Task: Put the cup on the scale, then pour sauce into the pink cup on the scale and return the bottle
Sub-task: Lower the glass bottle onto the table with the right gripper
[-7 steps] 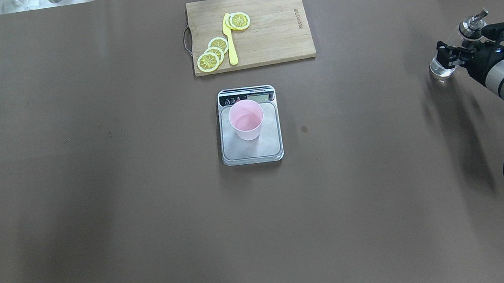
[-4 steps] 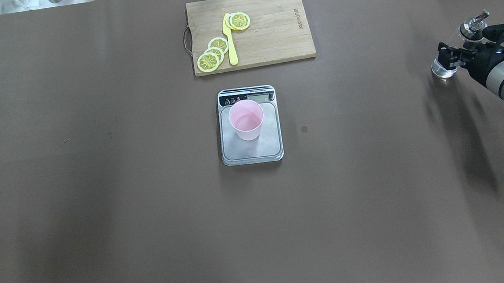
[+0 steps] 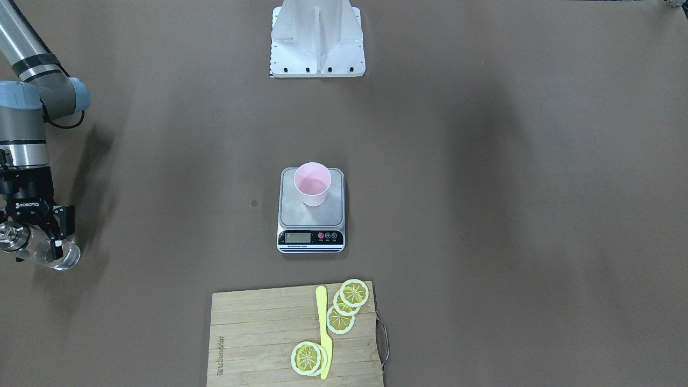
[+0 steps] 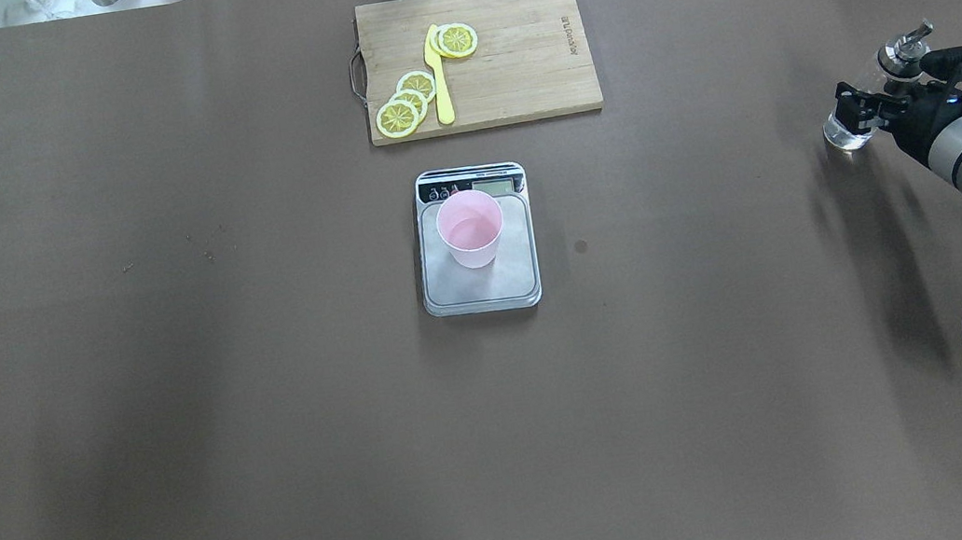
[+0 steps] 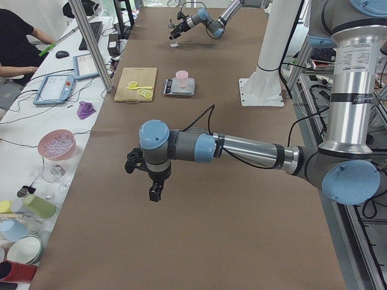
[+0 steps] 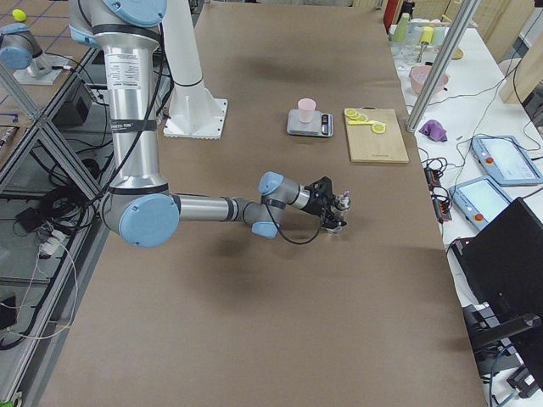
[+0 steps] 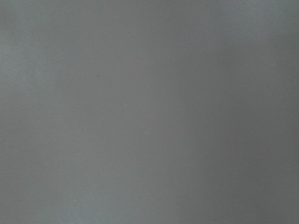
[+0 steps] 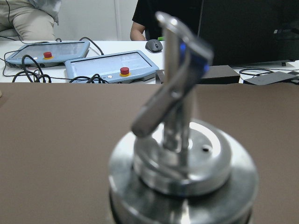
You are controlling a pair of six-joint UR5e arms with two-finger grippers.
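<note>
Pinching the bottle, right tool holds it about upright, long axis vertical, silver pourer pointing up.

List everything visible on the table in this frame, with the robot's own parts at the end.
table: one, brown, under everything.
scale: one, silver platform with black front strip, table centre.
cup: one, pale pink, upright on the scale.
cutting board: one, wooden, beyond the scale at the far edge.
lemon slices: five, yellow, in two clusters on the board.
knife: one, yellow, on the board between the clusters.
bottle: one, clear glass with silver pourer cap, far right, in the right gripper.
robot base: one, white, near edge.
right gripper: black, closed on the bottle.
left gripper: black, over bare table, state unclear.
</note>
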